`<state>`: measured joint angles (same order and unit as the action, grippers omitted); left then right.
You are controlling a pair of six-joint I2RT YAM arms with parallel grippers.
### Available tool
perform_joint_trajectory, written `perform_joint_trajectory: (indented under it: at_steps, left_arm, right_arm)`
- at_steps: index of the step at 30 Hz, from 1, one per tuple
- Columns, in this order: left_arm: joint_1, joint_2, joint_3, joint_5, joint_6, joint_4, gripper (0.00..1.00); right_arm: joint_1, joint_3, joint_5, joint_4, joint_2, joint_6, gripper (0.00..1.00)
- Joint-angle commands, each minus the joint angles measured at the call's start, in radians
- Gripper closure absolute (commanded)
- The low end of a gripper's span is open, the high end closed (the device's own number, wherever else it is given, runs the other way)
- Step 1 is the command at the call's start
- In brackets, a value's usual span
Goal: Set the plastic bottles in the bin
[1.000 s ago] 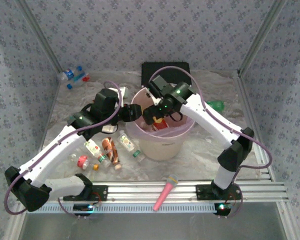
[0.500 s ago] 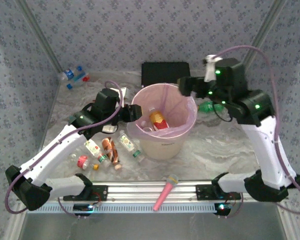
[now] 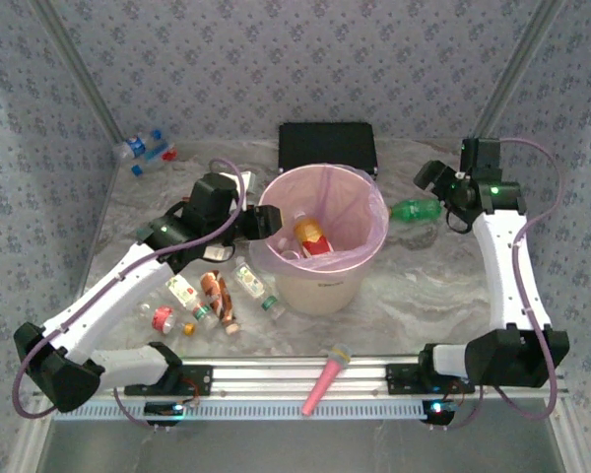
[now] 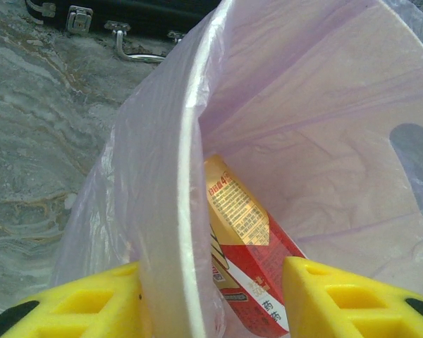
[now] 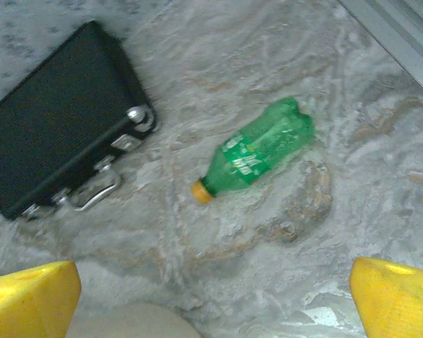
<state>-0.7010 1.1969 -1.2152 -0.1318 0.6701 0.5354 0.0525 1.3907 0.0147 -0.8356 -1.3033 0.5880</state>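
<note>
**Green bottle [image 5: 264,151] on the table under wide right gripper [image 5: 215,296]**

Cream bin [image 3: 320,286] stands mid-table with a red-labelled bottle [image 3: 313,236] inside. At its rim the left gripper [image 4: 211,310] straddles the wall, half open, with the inner finger apart from it. Several small bottles [image 3: 217,296] lie left of the bin.

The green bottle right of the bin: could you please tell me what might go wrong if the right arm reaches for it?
The green bottle lies on its side ahead of the open right tool, so it may roll away as the tool closes. The left tool straddles the rim of the bin and its pink bag; pulling back carelessly could drag the bag or tip the bin.
</note>
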Motion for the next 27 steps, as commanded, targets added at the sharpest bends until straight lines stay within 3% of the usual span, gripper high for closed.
perform_joint_trajectory:
  at_steps: [1,14,27]
  left_arm:
    - [-0.005,0.011,-0.018,-0.006,-0.02,0.007,0.51]
    - [-0.005,0.018,-0.018,0.003,-0.017,0.018,0.51]
    - [-0.002,0.032,-0.027,0.002,-0.023,0.027,0.5]
  right_arm:
    - [0.025,-0.052,0.079,0.106,-0.032,0.121,0.0]
    - [0.021,-0.144,0.115,0.314,-0.281,0.32,0.0]
    - [-0.025,-0.112,0.123,0.465,-0.53,0.516,0.0]
